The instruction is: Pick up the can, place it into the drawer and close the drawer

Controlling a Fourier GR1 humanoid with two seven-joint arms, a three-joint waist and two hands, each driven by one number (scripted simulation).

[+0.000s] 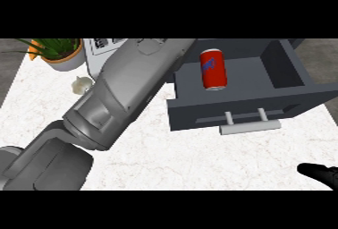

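Head view: we saw the can [214, 69] lying in the open drawer [290, 96] at two o'clock; our right hand [321, 173], at five o'clock, held nothing, fingers unclear; left hand hidden

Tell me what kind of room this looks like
Probably a kitchen or similar home worktop: a pale marble-look counter, a dark grey drawer standing open with a red can lying inside, and a potted plant at the back corner.
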